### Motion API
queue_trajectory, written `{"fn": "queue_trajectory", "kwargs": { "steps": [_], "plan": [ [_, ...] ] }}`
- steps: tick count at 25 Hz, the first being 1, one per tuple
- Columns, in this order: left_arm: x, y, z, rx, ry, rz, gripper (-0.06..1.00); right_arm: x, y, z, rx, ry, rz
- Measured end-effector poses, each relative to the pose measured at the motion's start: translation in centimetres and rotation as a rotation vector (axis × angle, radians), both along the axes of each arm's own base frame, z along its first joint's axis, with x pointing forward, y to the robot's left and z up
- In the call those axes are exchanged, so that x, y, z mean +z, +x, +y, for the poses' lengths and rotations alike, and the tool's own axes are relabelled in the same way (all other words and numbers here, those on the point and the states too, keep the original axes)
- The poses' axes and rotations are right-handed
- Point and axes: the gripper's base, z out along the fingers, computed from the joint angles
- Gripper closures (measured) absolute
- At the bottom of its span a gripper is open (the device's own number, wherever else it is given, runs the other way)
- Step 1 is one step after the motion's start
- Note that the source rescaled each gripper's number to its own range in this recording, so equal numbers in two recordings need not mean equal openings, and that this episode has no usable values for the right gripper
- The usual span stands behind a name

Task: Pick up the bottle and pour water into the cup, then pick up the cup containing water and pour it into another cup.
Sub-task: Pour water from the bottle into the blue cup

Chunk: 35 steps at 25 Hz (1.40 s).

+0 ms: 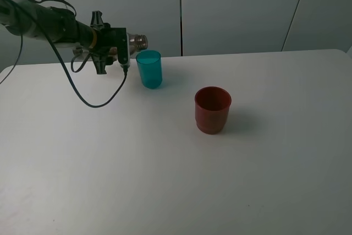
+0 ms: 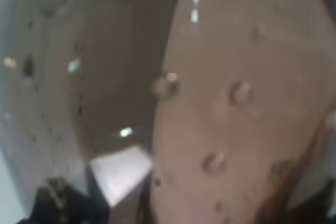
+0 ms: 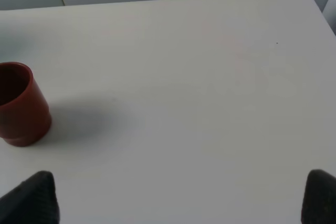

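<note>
My left gripper (image 1: pixel 118 48) is shut on the bottle (image 1: pixel 138 41), which lies almost level in the air with its threaded neck pointing right, just above the rim of the teal cup (image 1: pixel 149 69). The left wrist view is filled by the bottle's brownish wall (image 2: pixel 236 103), dotted with droplets. No stream of water can be made out. The dark red cup (image 1: pixel 213 108) stands upright to the right and nearer the front; it also shows in the right wrist view (image 3: pixel 18 103). My right gripper (image 3: pixel 177 195) is open over bare table, well away from the red cup.
The white table (image 1: pixel 165 180) carries only the two cups. A black cable (image 1: pixel 88 100) hangs from the left arm down to the tabletop. A pale panelled wall (image 1: pixel 236 9) stands behind the table's far edge.
</note>
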Motion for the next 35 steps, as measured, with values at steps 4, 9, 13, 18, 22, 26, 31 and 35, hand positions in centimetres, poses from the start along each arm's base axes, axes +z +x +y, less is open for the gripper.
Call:
{"fn": "queue_trajectory", "kwargs": {
  "steps": [4,9,13,18,22,26,31,35],
  "plan": [
    [0.80,0.43,-0.33,-0.021,0.027,-0.031,0.94,0.00,0.00,-0.02,-0.001,-0.002,0.000],
    [0.59,0.44,-0.23,-0.076,0.153,-0.042,0.94,0.00,0.00,-0.02,-0.001,-0.002,0.000],
    [0.36,0.50,-0.25,-0.084,0.164,-0.039,0.94,0.00,0.00,-0.02,-0.001,-0.002,0.000],
    [0.36,0.50,-0.27,-0.089,0.168,-0.041,0.94,0.00,0.00,-0.02,-0.001,-0.002,0.000],
    [0.44,0.54,-0.29,-0.103,0.183,-0.047,0.94,0.00,0.00,-0.02,-0.001,-0.002,0.000],
    [0.50,0.57,-0.32,-0.112,0.192,-0.050,0.94,0.00,0.00,-0.02,-0.001,-0.002,0.000],
    [0.50,0.58,-0.34,-0.124,0.205,-0.053,0.94,0.00,0.00,-0.02,-0.001,-0.002,0.000],
    [0.56,0.61,-0.34,-0.129,0.212,-0.057,0.94,0.00,0.00,-0.02,-0.001,-0.002,0.000]
  ]
}}
